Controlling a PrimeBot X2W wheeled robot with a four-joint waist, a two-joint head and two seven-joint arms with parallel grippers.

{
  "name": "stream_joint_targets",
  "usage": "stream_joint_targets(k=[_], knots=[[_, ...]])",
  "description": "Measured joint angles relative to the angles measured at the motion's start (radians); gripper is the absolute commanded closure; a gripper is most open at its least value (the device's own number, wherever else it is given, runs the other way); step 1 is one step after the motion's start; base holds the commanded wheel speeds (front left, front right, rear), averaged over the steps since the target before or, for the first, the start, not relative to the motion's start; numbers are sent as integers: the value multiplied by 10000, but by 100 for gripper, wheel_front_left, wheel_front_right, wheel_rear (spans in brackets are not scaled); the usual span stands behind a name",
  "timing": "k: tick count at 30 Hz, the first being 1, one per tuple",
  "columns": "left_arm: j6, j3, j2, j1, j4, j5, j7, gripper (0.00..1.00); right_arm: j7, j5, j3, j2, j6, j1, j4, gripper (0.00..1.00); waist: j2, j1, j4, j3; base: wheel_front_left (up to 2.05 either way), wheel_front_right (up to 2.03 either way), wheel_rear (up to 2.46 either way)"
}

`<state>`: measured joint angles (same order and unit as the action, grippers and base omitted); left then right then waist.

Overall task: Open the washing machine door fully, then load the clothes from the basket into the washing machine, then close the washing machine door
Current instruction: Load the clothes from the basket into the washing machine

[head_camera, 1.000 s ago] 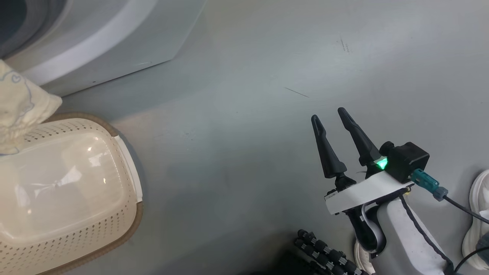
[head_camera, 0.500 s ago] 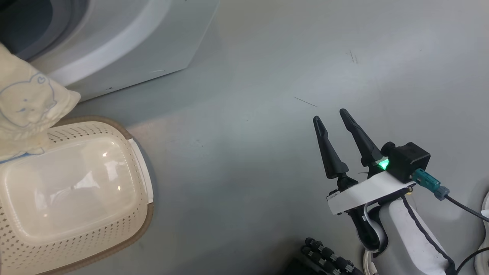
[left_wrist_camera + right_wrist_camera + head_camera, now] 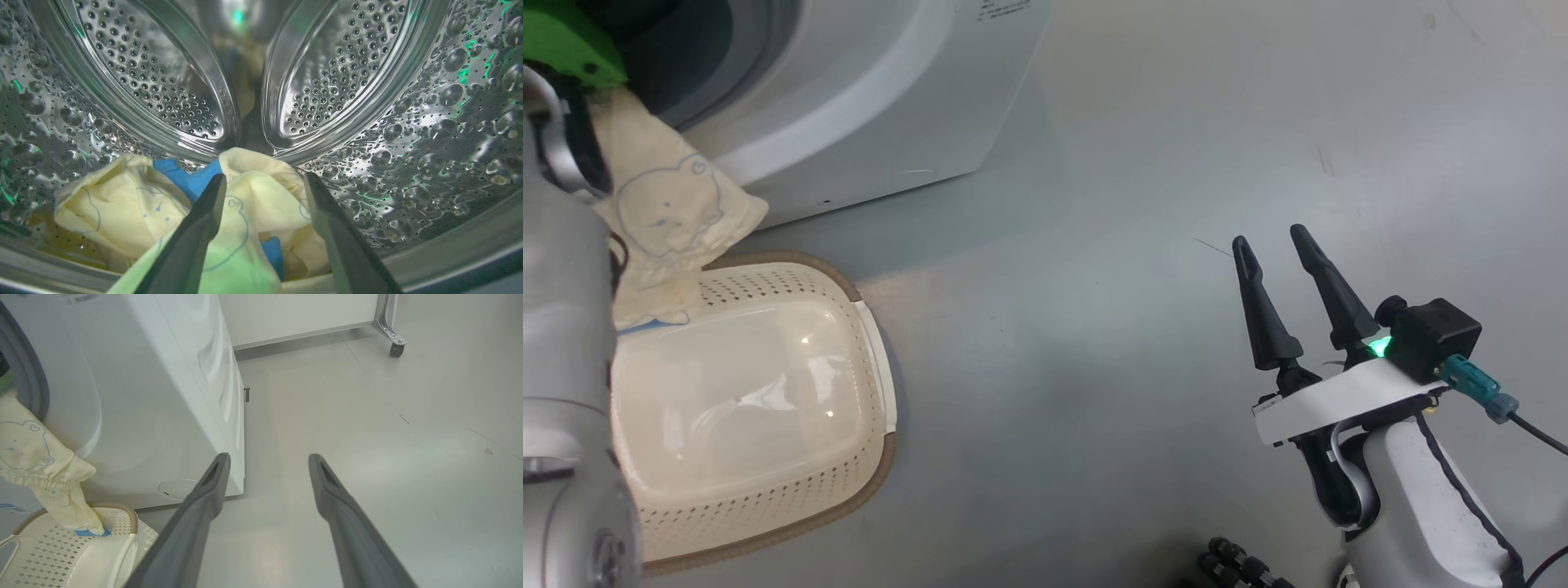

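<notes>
Jaws apart on both: left gripper (image 3: pixel 264 176) over cream-yellow, blue-trimmed fabric clothes (image 3: pixel 122 204) in perforated steel drum (image 3: pixel 408 143); right gripper (image 3: pixel 1270 235) above grey floor (image 3: pixel 1094 327).

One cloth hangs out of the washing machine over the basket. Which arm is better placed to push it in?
Left. The left pincer, open, is inside the drum right above the cloth; the right pincer, open too, is over bare floor, away from the machine.

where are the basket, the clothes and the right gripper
basket (image 3: pixel 784 282) head view, perforated far wall
clothes (image 3: pixel 670 204) head view, bear drawing on the hanging piece
right gripper (image 3: pixel 1270 235) head view, midway between its fingertips
</notes>
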<state>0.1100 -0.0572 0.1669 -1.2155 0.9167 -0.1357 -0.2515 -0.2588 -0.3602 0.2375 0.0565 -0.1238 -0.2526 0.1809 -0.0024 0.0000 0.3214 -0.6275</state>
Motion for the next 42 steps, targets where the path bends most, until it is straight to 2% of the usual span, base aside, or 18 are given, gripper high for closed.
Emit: stream_joint_targets(k=[13, 20, 28, 42], knots=[[27, 19, -1396, 1280, -972, -297, -50, 0, 0, 111, -589, 378, 0, 12, -15, 0, 0, 0, -1223, 580, 0, 0, 0], [19, -128, -1417, 2374, -1801, -422, -54, 0, 0, 226, -731, 514, 0, 12, -111, 0, 0, 0, -1941, 749, 0, 0, 0], [-226, -554, -1434, 3860, -2826, -499, -54, 0, 0, 278, -909, 662, 0, 19, -178, 0, 0, -1, -2494, 779, 0, 0, 0], [-284, -832, -1436, 6143, -4172, -765, -54, 0, 0, 353, -802, 669, 0, 29, -167, 0, 0, 0, -2677, 920, 0, 0, 0]])
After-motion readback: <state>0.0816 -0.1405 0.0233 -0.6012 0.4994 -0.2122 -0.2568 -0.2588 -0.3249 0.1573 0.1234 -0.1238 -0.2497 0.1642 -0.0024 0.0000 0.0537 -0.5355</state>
